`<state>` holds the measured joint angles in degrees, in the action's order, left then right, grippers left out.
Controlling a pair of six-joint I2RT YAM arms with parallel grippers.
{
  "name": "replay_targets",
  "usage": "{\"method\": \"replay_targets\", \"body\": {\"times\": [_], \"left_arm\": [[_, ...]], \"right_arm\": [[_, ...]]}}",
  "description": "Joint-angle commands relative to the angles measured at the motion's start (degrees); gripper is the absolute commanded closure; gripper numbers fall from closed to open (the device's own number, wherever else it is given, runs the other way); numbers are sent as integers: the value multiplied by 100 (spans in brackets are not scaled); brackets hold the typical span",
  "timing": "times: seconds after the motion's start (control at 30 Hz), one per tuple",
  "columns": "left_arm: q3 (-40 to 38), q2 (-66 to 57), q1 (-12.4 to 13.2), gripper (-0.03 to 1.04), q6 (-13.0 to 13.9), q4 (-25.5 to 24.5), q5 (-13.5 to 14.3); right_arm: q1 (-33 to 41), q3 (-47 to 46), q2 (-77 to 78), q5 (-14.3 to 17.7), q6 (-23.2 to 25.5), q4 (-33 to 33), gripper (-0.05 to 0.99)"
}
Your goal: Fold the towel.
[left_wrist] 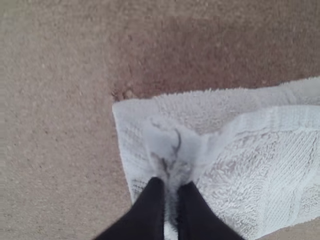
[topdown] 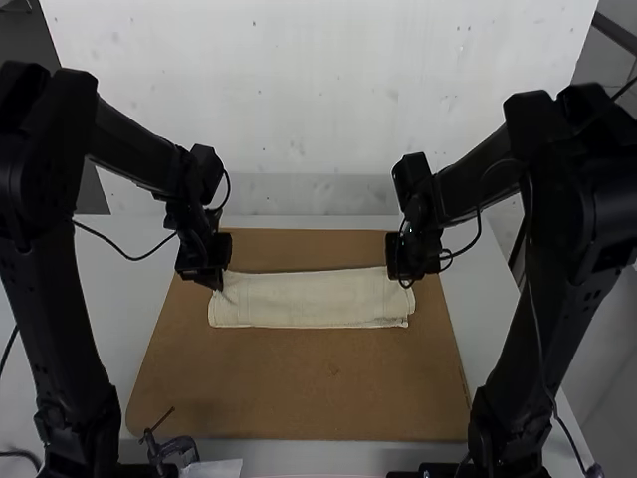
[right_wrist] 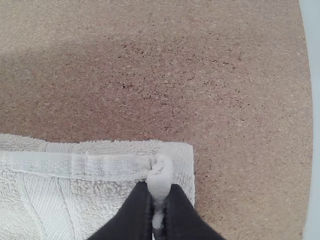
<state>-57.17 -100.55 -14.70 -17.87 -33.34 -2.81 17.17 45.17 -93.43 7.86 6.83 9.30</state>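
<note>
Brown board (topdown: 299, 388) is laid on the pale counter (topdown: 456, 284), and toward its far side the cream towel (topdown: 309, 301) is spread as a long, layered strip. Its upper layer's edge is pinched near the far left corner by the left tool (left_wrist: 176, 186), near the far right by the right tool (right_wrist: 160, 189). Lengthwise folding seems nearly done; release and perhaps a crosswise fold are left.

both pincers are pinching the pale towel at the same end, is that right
Not the same end: the high view shows the left pincer at the left end of the towel, the right pincer at its right. Both do pinch it.
</note>
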Motion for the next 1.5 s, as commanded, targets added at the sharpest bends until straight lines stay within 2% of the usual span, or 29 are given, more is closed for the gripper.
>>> {"method": "replay_targets", "body": {"times": [0.0,0.33,0.4,0.43,0.53,0.57,0.6,0.63,0.7,0.87,1.07,1.33,1.37,1.47], "left_arm": [[-251,-193,64,99,-24,21,211],[-304,-685,72,98,-50,65,219],[-339,-703,72,92,-68,117,228],[-365,-694,81,84,-120,135,228],[-515,-676,152,44,-147,82,254],[-567,-641,178,25,-129,12,254],[-620,-606,204,13,-129,-85,254],[-664,-518,239,6,-129,-173,237],[-682,-333,292,1,-138,-278,237],[-638,203,459,1,-120,-480,254],[-444,906,529,1,-156,-480,272],[-216,1082,503,2,-147,-436,334],[-207,1082,503,2,-156,-436,342],[-198,1108,538,2,-138,-436,342]], "right_arm": [[-38,282,-149,155,-6,-51,92],[-12,432,-510,181,20,-95,92],[-12,414,-510,163,46,-95,91],[-29,396,-501,146,73,-121,80],[-100,326,-325,-109,117,-69,32],[-100,291,-211,-197,126,-7,22],[-117,265,-97,-276,187,46,18],[-161,229,26,-417,240,63,15],[-214,185,237,-575,275,221,14],[-434,203,483,-935,539,766,14],[-689,256,-44,-979,609,960,14],[-671,475,-905,-1023,802,889,15],[-662,502,-1002,-1032,829,907,17],[-557,581,-1169,-1023,952,951,38]]}}
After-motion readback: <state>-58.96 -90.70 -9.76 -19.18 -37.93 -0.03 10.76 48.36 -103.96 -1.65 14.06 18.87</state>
